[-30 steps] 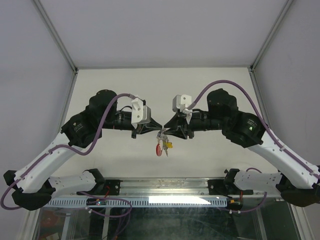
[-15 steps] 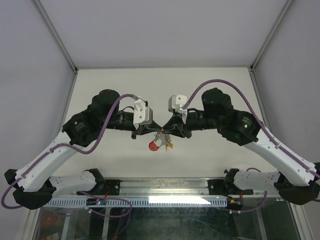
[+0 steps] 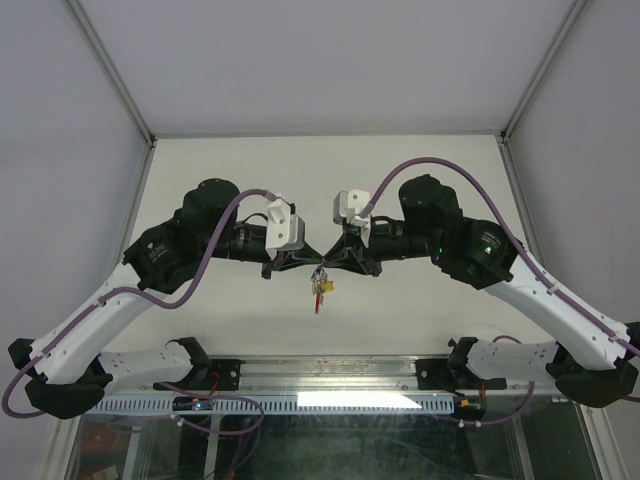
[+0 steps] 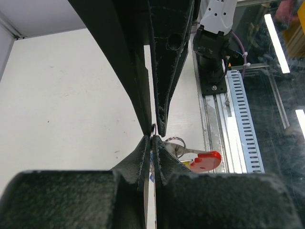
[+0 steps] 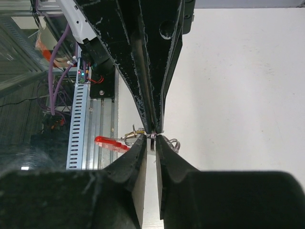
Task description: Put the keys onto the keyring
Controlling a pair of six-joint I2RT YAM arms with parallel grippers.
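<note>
Hanging just below the two meeting fingertips, the keys dangle from the keyring above the table. The left gripper is clamped tight on the ring. The right gripper brackets it, jaws a slit apart; whether they pinch is unclear. The ring is edge-on, a thin silvery line. Red and yellow key heads show.

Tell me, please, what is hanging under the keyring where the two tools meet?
A red-headed key and a yellow-headed key hang under the keyring. Any further key cannot be made out, and the left tool and right tool cover most of the ring.
</note>
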